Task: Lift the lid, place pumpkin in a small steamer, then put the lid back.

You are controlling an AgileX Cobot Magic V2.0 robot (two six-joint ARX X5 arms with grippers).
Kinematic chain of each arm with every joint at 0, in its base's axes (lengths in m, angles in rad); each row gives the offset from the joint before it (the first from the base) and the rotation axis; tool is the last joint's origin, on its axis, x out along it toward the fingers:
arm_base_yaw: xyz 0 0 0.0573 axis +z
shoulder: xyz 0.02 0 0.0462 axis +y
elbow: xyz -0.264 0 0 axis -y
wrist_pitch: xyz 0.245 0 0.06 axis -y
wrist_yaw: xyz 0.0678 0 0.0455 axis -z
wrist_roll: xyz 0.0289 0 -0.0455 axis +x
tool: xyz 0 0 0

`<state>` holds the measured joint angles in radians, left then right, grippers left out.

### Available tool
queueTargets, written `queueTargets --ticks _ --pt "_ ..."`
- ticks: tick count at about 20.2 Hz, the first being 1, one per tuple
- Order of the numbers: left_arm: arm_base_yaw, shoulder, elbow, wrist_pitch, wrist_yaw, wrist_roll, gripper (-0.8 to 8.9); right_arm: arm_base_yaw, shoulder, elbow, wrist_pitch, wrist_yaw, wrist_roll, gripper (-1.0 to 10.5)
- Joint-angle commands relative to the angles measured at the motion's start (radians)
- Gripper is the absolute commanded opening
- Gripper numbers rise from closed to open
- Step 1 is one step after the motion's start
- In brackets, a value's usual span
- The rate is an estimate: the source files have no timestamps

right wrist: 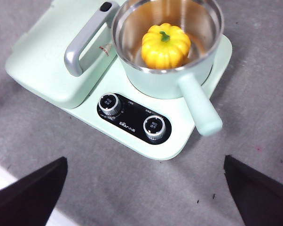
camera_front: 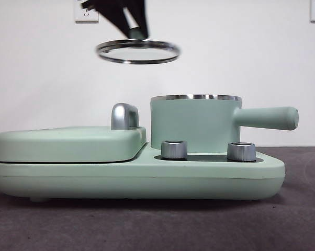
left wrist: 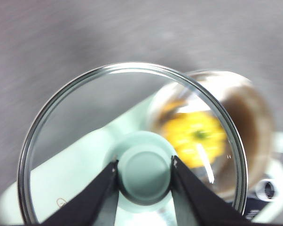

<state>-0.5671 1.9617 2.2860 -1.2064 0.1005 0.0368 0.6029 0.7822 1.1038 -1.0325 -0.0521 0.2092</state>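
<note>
My left gripper [camera_front: 132, 26] is shut on the mint-green knob [left wrist: 145, 173] of the glass lid [camera_front: 137, 51] and holds it level in the air, above and a little left of the small steamer [camera_front: 195, 123]. The steamer stands open on the base appliance with its long handle [camera_front: 266, 117] pointing right. The yellow-orange pumpkin [right wrist: 165, 45] sits inside the steamer [right wrist: 165, 75]; through the lid it shows blurred in the left wrist view [left wrist: 195, 136]. My right gripper [right wrist: 144, 188] is open and empty, high above the table in front of the appliance.
The wide mint-green base appliance [camera_front: 136, 172] has two silver knobs [camera_front: 173, 149] [camera_front: 241, 151] in front and a flat griddle cover [camera_front: 68, 142] with a steel handle [camera_front: 124, 116] on its left. Grey table all round; white wall behind.
</note>
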Motion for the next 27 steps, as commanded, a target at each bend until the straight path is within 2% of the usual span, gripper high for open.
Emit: queueTargets --ticks 1,6,10,27 --pt "-0.057 -0.007 0.03 0.03 0.002 0.001 0.15 0.006 -0.108 -0.085 0.04 0.002 0.04 5.5" --pt "-0.153 0.02 0.03 0.064 0.001 0.013 0.15 0.006 -0.335 -0.206 0.057 0.008 0.057 5.5" --pt "-0.173 0.083 0.03 0.078 0.001 0.035 0.15 0.006 -0.405 -0.206 0.06 0.008 0.065 5.5" --pt "-0.172 0.178 0.03 0.137 0.001 0.102 0.15 0.006 -0.419 -0.206 0.059 0.004 0.106 5.5"
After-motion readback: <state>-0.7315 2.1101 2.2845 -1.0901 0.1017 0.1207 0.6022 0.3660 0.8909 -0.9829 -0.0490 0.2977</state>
